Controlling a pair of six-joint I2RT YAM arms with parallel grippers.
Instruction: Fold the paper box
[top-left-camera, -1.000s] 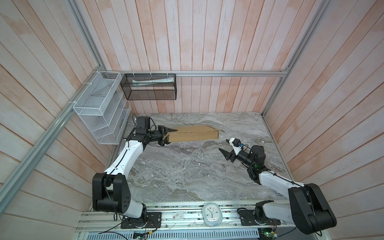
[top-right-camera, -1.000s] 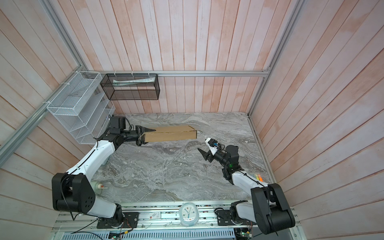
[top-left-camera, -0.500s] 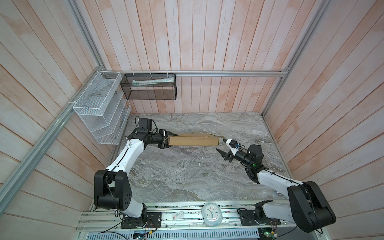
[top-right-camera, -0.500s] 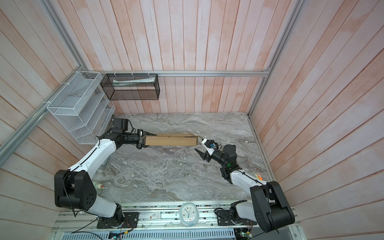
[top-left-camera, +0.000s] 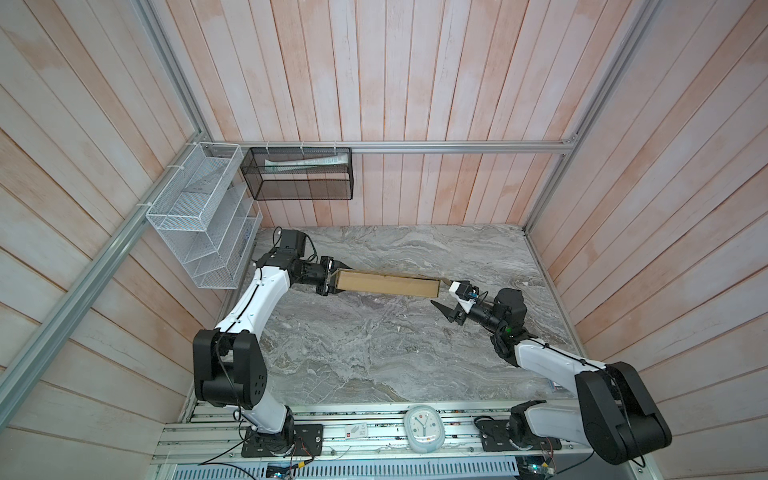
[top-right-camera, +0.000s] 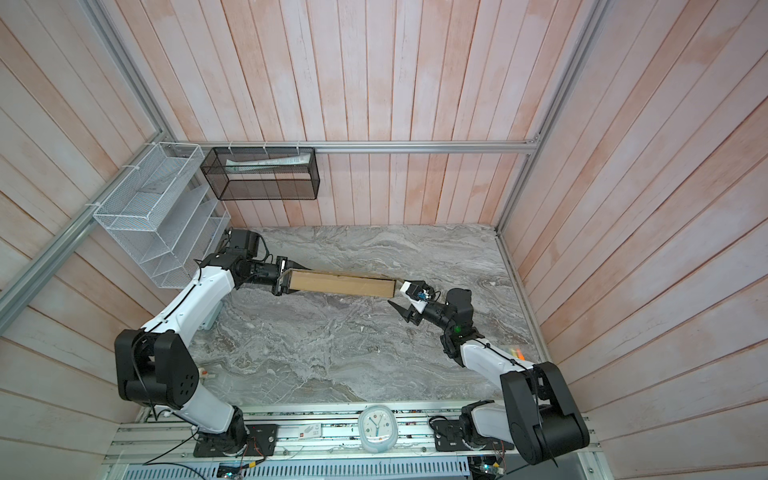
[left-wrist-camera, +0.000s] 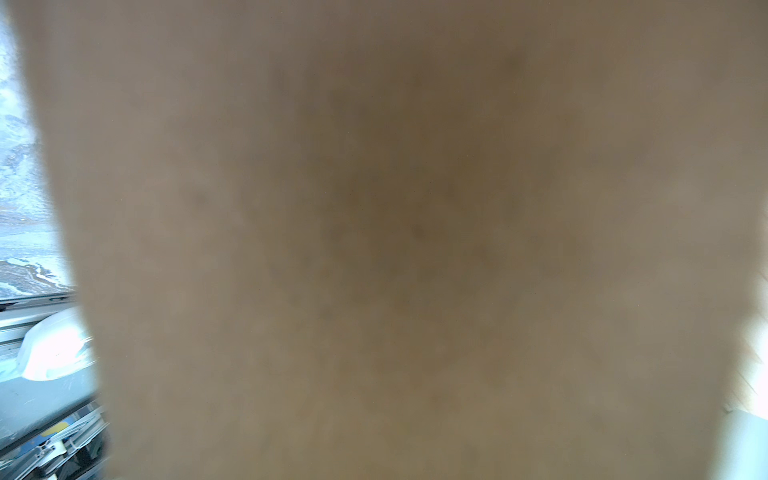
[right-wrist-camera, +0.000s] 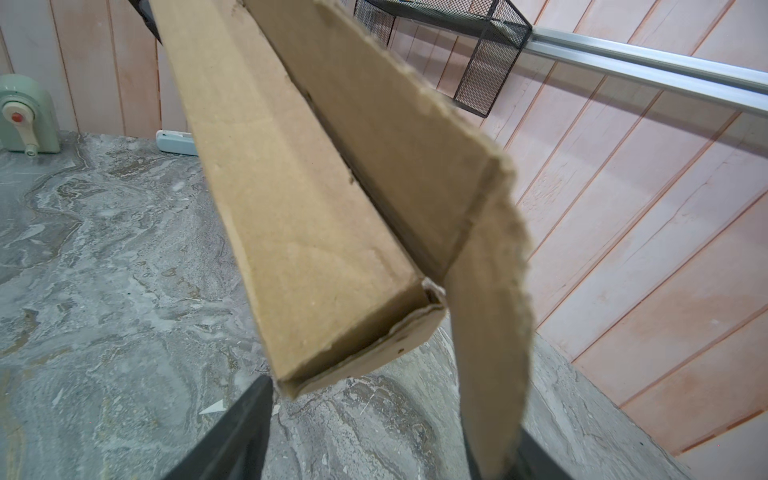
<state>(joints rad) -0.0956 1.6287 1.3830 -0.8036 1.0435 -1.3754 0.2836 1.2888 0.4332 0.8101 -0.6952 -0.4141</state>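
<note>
- I've got the left gripper clamped on the left end of the paper box, a finger on either side (the left wrist view is only blurred cardboard).
- The box is long, narrow and turned on edge, across the back-middle of the marble tabletop.
- The right gripper has its jaws apart at the box's other end, gripping nothing.
- A loose flap hangs across one finger.

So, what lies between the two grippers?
The paper box, held by the left gripper, reaches to the right gripper; both top views show it.
</note>
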